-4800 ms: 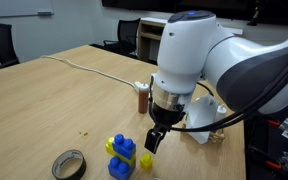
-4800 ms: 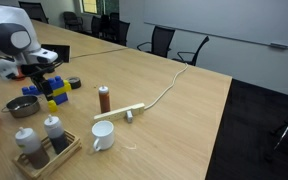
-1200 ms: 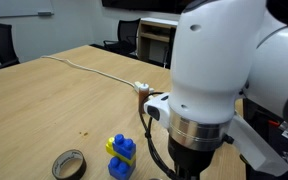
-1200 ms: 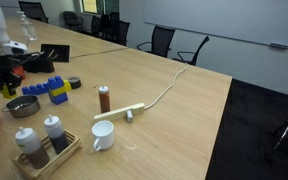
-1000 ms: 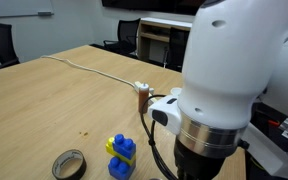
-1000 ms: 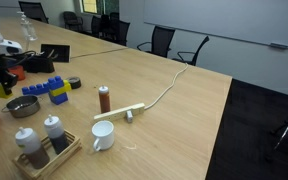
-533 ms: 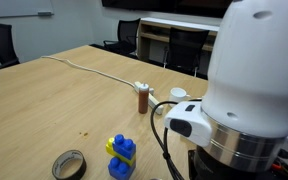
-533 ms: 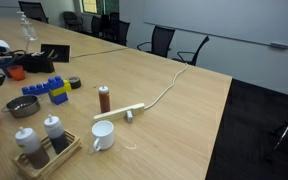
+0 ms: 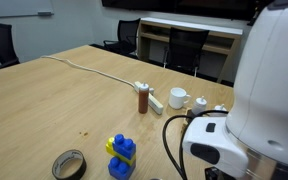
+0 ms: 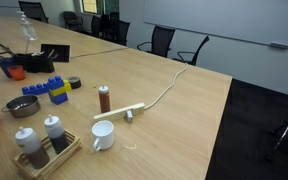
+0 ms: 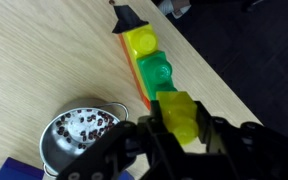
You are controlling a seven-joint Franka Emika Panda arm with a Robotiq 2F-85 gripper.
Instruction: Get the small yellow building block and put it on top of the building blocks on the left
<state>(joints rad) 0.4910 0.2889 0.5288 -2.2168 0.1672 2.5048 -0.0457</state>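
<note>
My claw (image 11: 181, 142) is clenched on the small yellow block (image 11: 179, 113), low in the middle of the wrist view just below the green-and-yellow stack (image 11: 150, 62); I judge it light, rigid, slick plastic, best pinched across its flat sides.

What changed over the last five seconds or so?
The arm swung away from the blue stack and now fills the near side of an exterior view. In the wrist view the gripper, shut on the yellow block, hangs over a green-yellow stack. The tape, bottle and mug stayed put.
</note>
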